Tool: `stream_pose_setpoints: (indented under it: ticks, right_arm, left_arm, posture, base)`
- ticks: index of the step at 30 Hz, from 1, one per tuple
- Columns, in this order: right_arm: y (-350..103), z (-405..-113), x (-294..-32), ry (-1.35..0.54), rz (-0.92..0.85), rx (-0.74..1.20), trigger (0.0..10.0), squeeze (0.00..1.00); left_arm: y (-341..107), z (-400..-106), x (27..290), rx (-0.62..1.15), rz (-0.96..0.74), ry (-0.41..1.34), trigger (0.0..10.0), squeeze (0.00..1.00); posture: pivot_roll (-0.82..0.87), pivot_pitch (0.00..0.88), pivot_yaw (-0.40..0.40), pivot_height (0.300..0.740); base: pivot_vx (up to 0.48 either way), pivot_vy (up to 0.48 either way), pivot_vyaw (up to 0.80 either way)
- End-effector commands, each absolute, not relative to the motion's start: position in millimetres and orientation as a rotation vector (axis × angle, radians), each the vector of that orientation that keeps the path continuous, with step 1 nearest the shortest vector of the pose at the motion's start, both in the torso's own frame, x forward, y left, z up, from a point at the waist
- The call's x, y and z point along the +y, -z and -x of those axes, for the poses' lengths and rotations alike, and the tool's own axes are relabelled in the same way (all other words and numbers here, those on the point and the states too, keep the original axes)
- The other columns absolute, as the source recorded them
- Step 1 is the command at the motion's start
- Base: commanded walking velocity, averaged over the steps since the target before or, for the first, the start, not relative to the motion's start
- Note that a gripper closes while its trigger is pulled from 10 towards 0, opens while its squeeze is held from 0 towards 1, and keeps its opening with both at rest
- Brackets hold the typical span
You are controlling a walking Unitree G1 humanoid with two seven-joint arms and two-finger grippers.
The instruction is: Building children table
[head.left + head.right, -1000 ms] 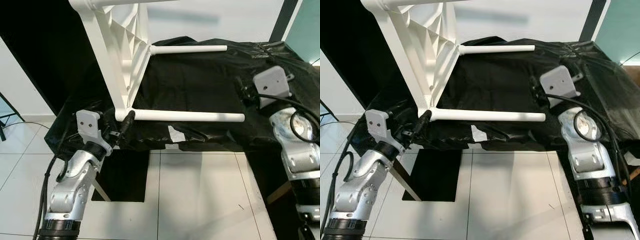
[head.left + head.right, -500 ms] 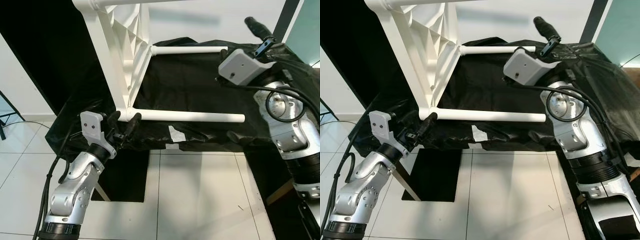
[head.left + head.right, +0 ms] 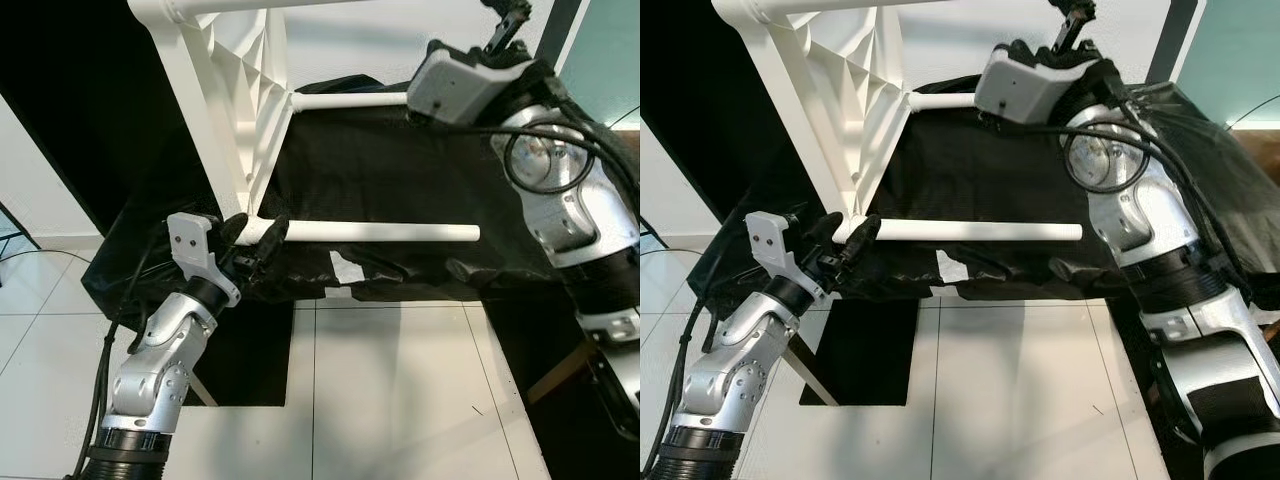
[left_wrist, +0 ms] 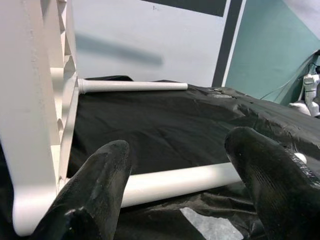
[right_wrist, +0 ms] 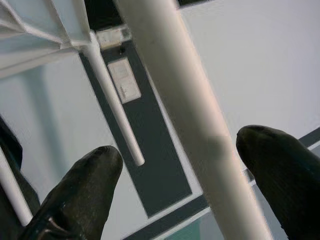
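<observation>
Since the earlier frames, the right gripper had been raised from the black sheet to the top of the head views, beside the far leg. Its fingers were seen apart in the right wrist view, with an upper leg passing between them; contact could not be judged. A second upper leg was seen beyond the fingers, joined to the table frame.

The left gripper had been kept at the base of the near leg, where that leg met the table top. Its fingers were spread apart on the near side of the leg, which ran crosswise just past them in the left wrist view. Nothing was clamped.

The table was found tipped on its side on the sheet, its ribbed underside turned toward the right gripper and its lower edge just ahead of the left gripper. The near and far legs were seen lying level, pointing away from the left gripper across the sheet. White floor tiles were seen below both arms.
</observation>
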State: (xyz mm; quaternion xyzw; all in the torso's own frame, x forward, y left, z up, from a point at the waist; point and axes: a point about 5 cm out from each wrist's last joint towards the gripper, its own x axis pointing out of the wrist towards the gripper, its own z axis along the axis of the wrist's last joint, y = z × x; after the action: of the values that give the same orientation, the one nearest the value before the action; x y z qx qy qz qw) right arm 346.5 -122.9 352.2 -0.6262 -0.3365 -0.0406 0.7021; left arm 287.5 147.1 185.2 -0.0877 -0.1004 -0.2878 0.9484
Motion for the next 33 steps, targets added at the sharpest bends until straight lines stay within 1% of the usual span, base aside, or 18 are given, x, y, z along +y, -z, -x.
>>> stream_pose_setpoints:
  ticks: [1,9,15,19,24,28,29,30,31,32,33]
  right_arm:
    - [-359,-352,-116,0.107,1.41,-0.766,10.0,0.0]
    - [-376,-371,-103,0.151,1.415,-0.748,10.0,0.0]
    - [-380,-384,-93,0.149,1.403,-0.719,10.0,0.0]
    - [-379,-394,-79,0.091,1.436,-0.705,10.0,0.0]
    - [-374,-397,-56,0.032,1.458,-0.737,10.0,0.0]
    - [-372,-397,-49,0.02,1.445,-0.744,10.0,0.0]
    - [-373,-397,-45,0.017,1.442,-0.748,9.8,0.0]
    - [-374,-398,-42,0.014,1.43,-0.746,8.6,0.0]
    - [-375,-398,-40,0.012,1.421,-0.742,1.0,0.0]
    - [-376,-398,-39,0.008,1.409,-0.729,0.0,0.0]
    - [-376,-398,-39,0.008,1.409,-0.729,0.0,0.0]
  left_arm:
    - [-187,-284,138,-0.228,0.172,0.755,10.0,0.0]
    - [-186,-286,136,-0.238,0.188,0.746,10.0,0.0]
    - [-186,-286,135,-0.242,0.195,0.738,10.0,0.0]
    - [-187,-287,135,-0.245,0.2,0.733,10.0,0.0]
    - [-187,-286,136,-0.249,0.201,0.722,10.0,0.0]
    - [-186,-285,136,-0.248,0.209,0.718,10.0,0.0]
    - [-186,-285,136,-0.247,0.21,0.718,10.0,0.0]
    - [-186,-285,135,-0.247,0.211,0.718,10.0,0.0]
    - [-185,-285,135,-0.247,0.211,0.719,10.0,0.0]
    - [-185,-285,135,-0.246,0.212,0.717,10.0,0.0]
    - [-185,-285,135,-0.246,0.212,0.717,10.0,0.0]
  posture:
    - [-0.09,0.0,0.027,0.74]
    - [-0.09,0.0,0.011,0.74]
    - [-0.08,0.0,0.005,0.74]
    - [-0.07,0.0,-0.001,0.74]
    - [-0.06,0.0,-0.01,0.74]
    - [-0.06,0.0,-0.01,0.74]
    - [-0.06,0.0,-0.01,0.74]
    - [-0.06,0.0,-0.012,0.74]
    - [-0.06,0.0,-0.012,0.74]
    - [-0.06,0.0,-0.012,0.74]
    - [-0.06,0.0,-0.012,0.74]
  base:
    - [0.0,0.0,0.0]
    - [0.0,0.0,0.0]
    - [0.0,0.0,0.0]
    - [0.0,0.0,0.0]
    - [0.0,0.0,0.0]
    - [0.0,0.0,0.0]
    - [0.0,0.0,0.0]
    - [0.0,0.0,0.0]
    - [0.0,0.0,0.0]
    - [0.0,0.0,0.0]
    - [0.0,0.0,0.0]
